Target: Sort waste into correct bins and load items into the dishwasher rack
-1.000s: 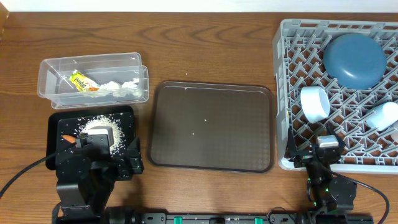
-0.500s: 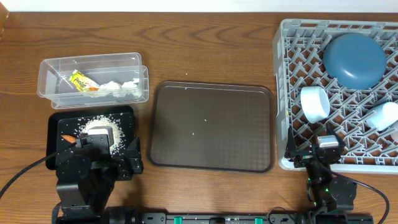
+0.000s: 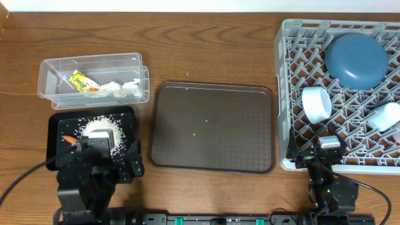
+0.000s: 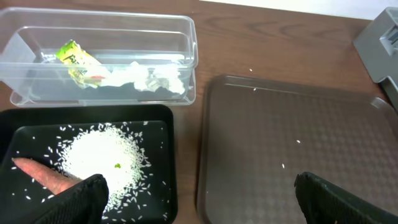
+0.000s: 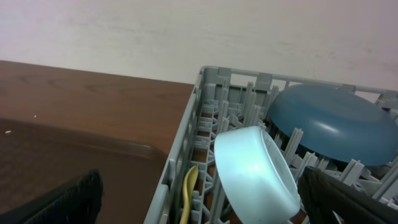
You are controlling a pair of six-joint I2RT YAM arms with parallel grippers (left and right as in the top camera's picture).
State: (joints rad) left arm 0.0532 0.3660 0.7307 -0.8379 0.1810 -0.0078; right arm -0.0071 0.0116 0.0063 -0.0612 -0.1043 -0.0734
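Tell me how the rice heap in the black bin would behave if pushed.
The rice heap would probably scatter rather than slide whole: its grains lie loose, with strays dotted around. Likely light; the black bin has a raised rim that should contain most.

Table [image 3: 219, 56] was grained brown wood with a soft sheen, clear tub [image 4: 190, 68] was glossy see-through plastic, black bin [image 4: 166, 155] was smooth, perhaps semi-gloss plastic, brown serving tray [image 4: 280, 124] had a pebbled matt face, rack [image 5: 186, 124] was dull grey plastic, plate [image 5: 329, 121] looked smooth and matt, bowl [image 5: 255, 168] was glossy, tissue [image 4: 152, 79] was crumpled paper.
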